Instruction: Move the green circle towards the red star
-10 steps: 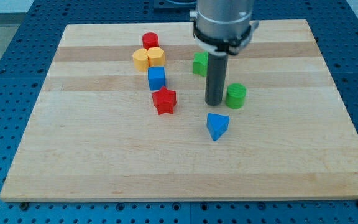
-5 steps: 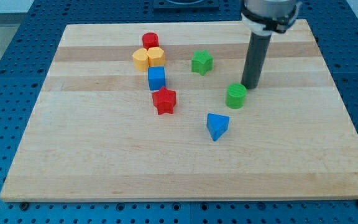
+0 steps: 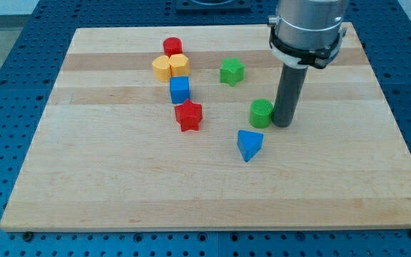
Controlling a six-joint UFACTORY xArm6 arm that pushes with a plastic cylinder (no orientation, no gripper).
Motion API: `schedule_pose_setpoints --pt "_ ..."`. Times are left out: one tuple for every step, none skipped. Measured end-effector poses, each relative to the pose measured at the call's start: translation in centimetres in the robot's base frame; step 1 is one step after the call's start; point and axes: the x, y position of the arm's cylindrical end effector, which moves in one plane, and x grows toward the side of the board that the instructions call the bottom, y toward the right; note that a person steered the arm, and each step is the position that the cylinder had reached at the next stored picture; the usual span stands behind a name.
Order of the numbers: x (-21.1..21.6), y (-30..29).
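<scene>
The green circle [image 3: 261,113], a short green cylinder, sits right of the board's middle. My tip [image 3: 282,124] stands right against its right side. The red star [image 3: 188,115] lies to the view's left of the circle, about a hundred pixels away, at nearly the same height in the view. The rod and the arm's grey body rise above the tip towards the view's top.
A blue triangle [image 3: 248,145] lies just below the green circle. A green star [image 3: 231,71] lies above it. A blue cube [image 3: 180,90] sits just above the red star. Two yellow blocks [image 3: 170,66] and a red cylinder [image 3: 173,47] cluster at the upper left.
My tip went from the circle's left side, round its top, to its right side. The green circle has slid a little to the view's left, towards the red star.
</scene>
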Motion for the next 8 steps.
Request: schedule_pose_setpoints --pt "0.0 -0.5" --pt "0.0 -0.8" --pt "0.0 -1.3" --pt "0.0 -1.9" --pt "0.0 -2.4" --pt "0.0 -2.9" --pt "0.0 -3.2" --pt "0.0 -3.7"
